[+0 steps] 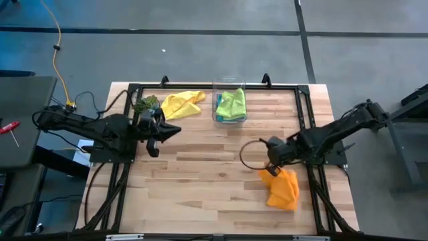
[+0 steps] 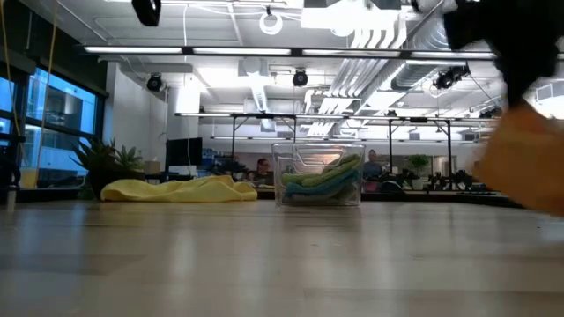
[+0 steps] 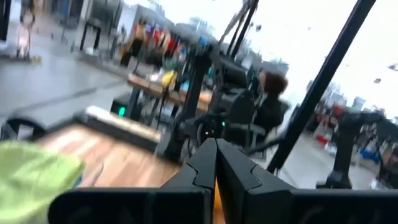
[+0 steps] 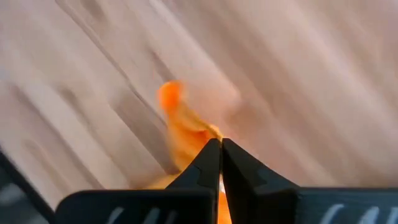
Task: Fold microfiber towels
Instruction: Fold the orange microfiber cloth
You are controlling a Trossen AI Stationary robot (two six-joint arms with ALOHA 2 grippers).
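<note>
From above, the table (image 1: pixel 200 187) has much bare wood in the middle and front; the orange towel (image 1: pixel 283 190) hangs in the air near its right edge, and the right gripper (image 1: pixel 272 169) pinches its top corner, fingers pressed together. The left gripper (image 1: pixel 175 130), fingers pressed together and holding nothing, waits left of the clear box (image 1: pixel 230 118) with a green towel (image 1: pixel 232 104); the yellow towel (image 1: pixel 182 104) lies beside that box. In the right wrist view, the fingers (image 4: pixel 208 163) squeeze orange cloth.
</note>
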